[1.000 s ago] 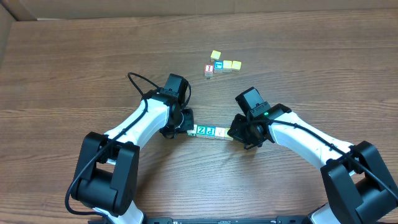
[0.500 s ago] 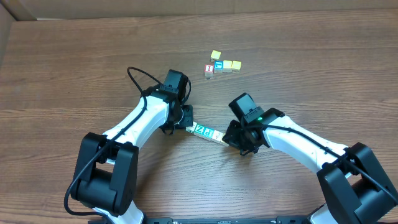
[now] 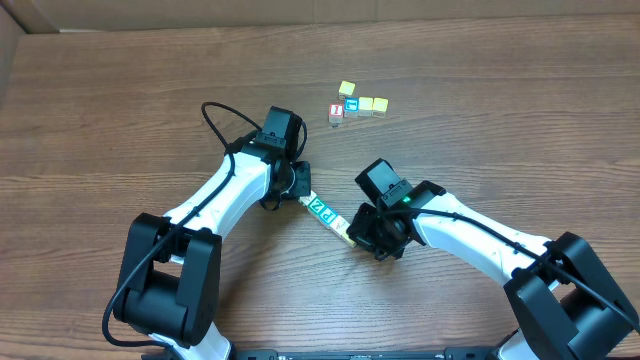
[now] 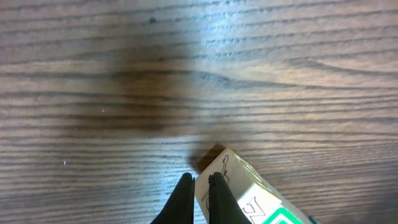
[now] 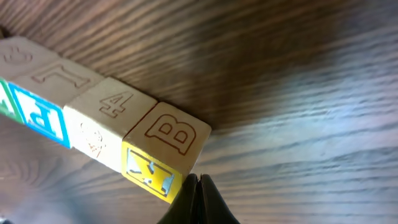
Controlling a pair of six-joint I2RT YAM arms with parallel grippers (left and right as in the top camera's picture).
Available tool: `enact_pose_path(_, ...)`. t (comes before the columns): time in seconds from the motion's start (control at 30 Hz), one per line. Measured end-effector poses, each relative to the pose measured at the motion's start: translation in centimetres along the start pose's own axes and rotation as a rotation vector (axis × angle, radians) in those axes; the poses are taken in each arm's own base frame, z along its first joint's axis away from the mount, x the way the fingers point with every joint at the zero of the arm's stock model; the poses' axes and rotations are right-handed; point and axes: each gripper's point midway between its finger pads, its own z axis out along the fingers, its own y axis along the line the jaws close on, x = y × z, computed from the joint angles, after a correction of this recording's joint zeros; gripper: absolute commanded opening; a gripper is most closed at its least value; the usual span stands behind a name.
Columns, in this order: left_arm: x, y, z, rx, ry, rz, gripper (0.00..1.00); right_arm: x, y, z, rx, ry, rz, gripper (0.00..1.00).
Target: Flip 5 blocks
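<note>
We see the row of blocks (image 3: 325,212) lying slantwise on the table (image 3: 480,120), caught end to end between our 2 claws. The left claw (image 4: 200,186) is clenched on nothing, its tip touching the end cube beside the green Z. The right claw (image 5: 198,190) is likewise clenched, tip against the "B" cube (image 5: 168,134). Well apart, beyond both claws, sit a red-letter cube (image 3: 336,113) and yellow cubes (image 3: 373,104).
</note>
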Motion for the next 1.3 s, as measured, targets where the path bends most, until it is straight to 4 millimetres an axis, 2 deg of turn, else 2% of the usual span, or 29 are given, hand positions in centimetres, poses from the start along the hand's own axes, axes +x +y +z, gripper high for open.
enact_pose_path(0.37, -0.3, -0.3, 0.1, 0.014, -0.010, 0.002, 0.04, 0.8, 0.3, 0.0, -0.014, 0.040, 0.097, 0.04)
enact_pose_path(0.57, -0.4, -0.2, 2.2, 0.007, 0.018, -0.001, 0.04, 1.1, 0.1, 0.0, -0.003, 0.053, 0.131, 0.04)
enact_pose_path(0.67, -0.3, -0.1, 2.6, 0.005, 0.024, -0.002, 0.04, 1.2, 0.0, 0.0, 0.003, 0.055, 0.140, 0.04)
enact_pose_path(0.9, -0.1, -0.1, 2.5, 0.002, 0.036, -0.003, 0.04, 2.0, 0.1, 0.4, 0.017, 0.049, 0.129, 0.04)
enact_pose_path(1.07, 0.2, 0.2, 2.0, -0.022, 0.069, -0.006, 0.04, 1.8, 0.0, 0.6, 0.035, 0.011, 0.122, 0.04)
enact_pose_path(1.3, -1.2, -0.4, 0.5, -0.037, 0.054, 0.002, 0.04, 1.1, 0.3, 0.6, 0.022, -0.021, 0.115, 0.04)
